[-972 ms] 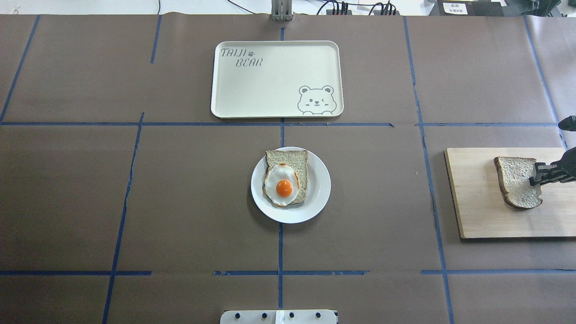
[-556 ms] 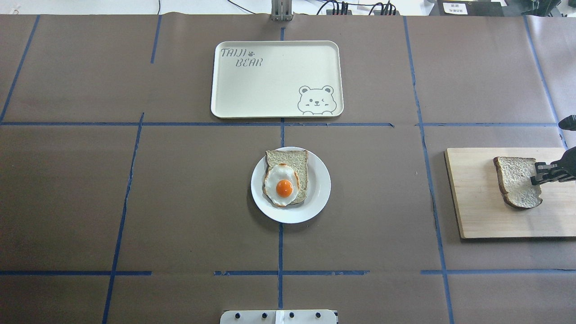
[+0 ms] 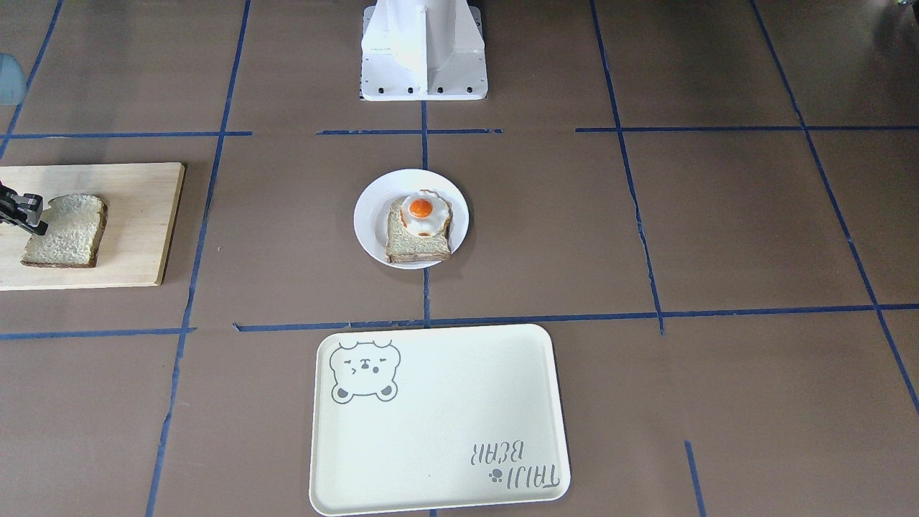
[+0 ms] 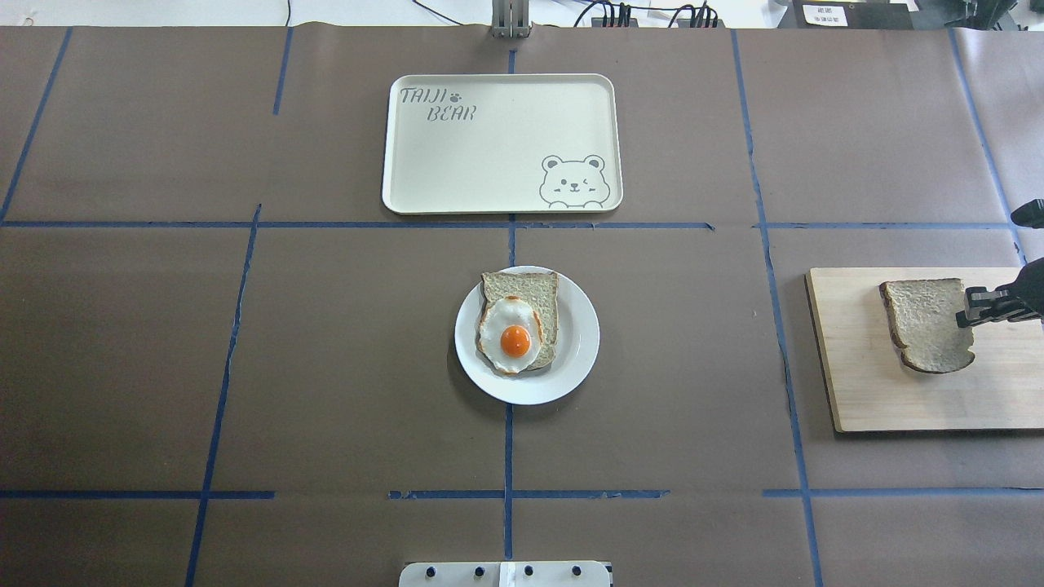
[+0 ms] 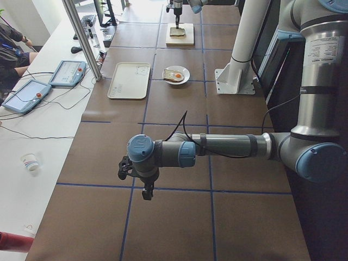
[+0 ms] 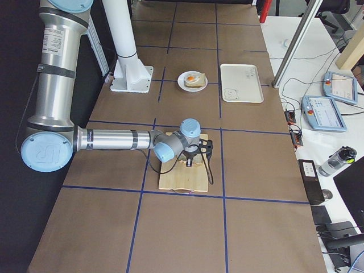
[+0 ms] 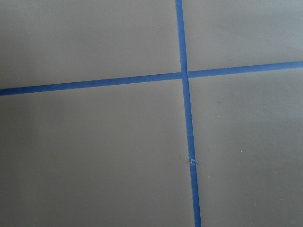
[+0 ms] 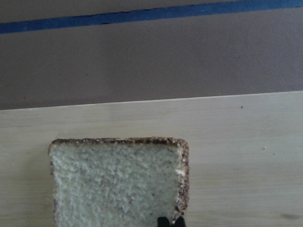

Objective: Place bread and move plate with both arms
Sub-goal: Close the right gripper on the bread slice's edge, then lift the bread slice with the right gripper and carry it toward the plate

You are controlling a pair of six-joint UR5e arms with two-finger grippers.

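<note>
The bread [image 4: 926, 324] is a plain slice over the wooden board [image 4: 864, 391] at the far right. My right gripper [image 4: 966, 308] is shut on the slice's right edge and holds it slightly tilted above the board; it also shows in the front view [image 3: 32, 215]. The right wrist view shows the bread [image 8: 118, 184] over the board. The white plate [image 4: 579, 342] sits mid-table and bears another slice with a fried egg [image 4: 515, 326]. My left gripper [image 5: 145, 190] shows only in the exterior left view, low over bare table far from the plate; I cannot tell whether it is open or shut.
A cream tray with a bear drawing [image 4: 497, 143] lies beyond the plate. The white pedestal [image 3: 423, 43] stands at the robot's side of the table. Blue tape lines cross the brown table cover.
The right gripper has drawn the bread a little leftward and up in the overhead view, and the slice has risen off the board. Plate and tray have not moved.
</note>
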